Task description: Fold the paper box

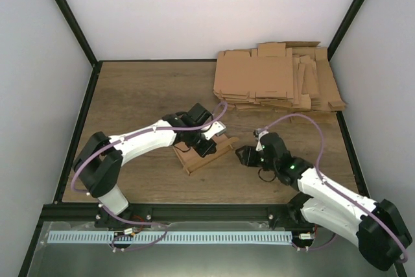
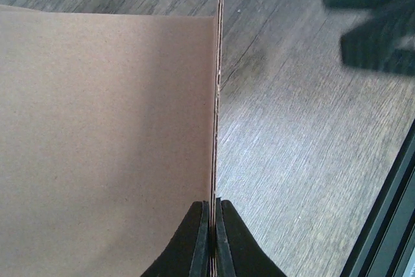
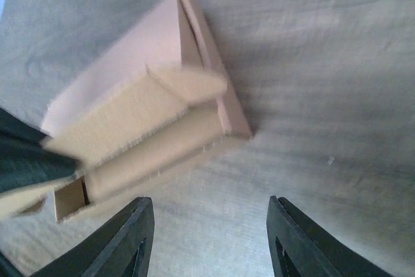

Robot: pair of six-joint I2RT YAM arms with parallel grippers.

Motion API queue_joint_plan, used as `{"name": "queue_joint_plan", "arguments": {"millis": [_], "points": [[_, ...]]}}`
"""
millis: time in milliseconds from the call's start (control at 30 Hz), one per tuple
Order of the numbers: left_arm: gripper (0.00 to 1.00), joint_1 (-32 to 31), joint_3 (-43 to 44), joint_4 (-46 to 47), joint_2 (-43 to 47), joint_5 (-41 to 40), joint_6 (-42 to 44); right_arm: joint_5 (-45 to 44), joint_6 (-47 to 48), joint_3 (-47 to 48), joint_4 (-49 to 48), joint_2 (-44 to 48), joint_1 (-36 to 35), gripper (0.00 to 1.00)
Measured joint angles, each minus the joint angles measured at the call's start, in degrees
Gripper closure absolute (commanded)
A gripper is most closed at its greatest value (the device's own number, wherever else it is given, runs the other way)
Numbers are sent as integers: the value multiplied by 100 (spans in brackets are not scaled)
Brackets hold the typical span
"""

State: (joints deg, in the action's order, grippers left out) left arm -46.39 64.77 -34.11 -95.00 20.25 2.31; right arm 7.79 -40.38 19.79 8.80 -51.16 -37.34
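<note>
The paper box (image 1: 198,160) sits half-formed in the middle of the counter (image 1: 142,89), the left jaws pinching 1 upright wall, apparently to keep that fold erect, while the right jaws hang spread and empty just beside it, seemingly ready for the next flap.

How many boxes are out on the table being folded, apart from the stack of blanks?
1. The paper box lies mid-table, left gripper clamped on one panel's edge, right gripper open beside it. The pile of blanks sits at the far right; others could be hidden in it.
</note>
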Motion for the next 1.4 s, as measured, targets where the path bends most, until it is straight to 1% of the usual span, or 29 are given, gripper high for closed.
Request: {"name": "queue_joint_plan", "arguments": {"millis": [67,167,233,267,300,367,433,500,667,733,800,1000,1167,1267,1300,1400], "points": [[93,0,-7,20,-33,26,-61,-79,221,291,286,61,208,49],[91,-4,-35,22,-92,44,-120,-59,564,785,557,66,730,48],[87,-4,-50,55,-138,79,-203,129,804,1073,647,-13,1097,48],[84,-4,-50,68,-138,87,-229,299,944,1261,678,-146,1311,48],[79,-4,-52,72,-138,107,-262,452,1067,1429,693,-313,1471,48],[66,-9,-74,122,-138,164,-361,800,1290,1805,765,-798,1718,48],[52,-20,-76,166,-136,234,-439,1132,1493,2149,807,-1408,1825,49],[40,-37,-76,216,-120,275,-522,1425,1626,2332,809,-1921,1843,49],[21,-50,-76,295,-9,197,-796,2079,1818,2363,782,-2673,1860,52],[10,-44,-76,267,72,39,-984,2323,1878,2363,748,-2846,1862,54],[1,-20,-76,232,205,-149,-1130,2514,1915,2363,713,-3064,1864,54],[0,70,13,94,966,-1001,-1720,2850,2011,2352,575,-3289,1869,55],[0,317,2,-15,1961,-1834,-2479,2911,2050,2352,507,-3289,1869,55],[0,688,-221,-15,2562,-1934,-3012,2909,2114,2352,507,-3289,1869,56],[0,857,-372,2,2756,-1893,-3235,2909,2135,2352,509,-3289,1869,58],[5,1147,-890,39,3064,-1591,-3834,2911,2175,2352,511,-3289,1869,60]]}}
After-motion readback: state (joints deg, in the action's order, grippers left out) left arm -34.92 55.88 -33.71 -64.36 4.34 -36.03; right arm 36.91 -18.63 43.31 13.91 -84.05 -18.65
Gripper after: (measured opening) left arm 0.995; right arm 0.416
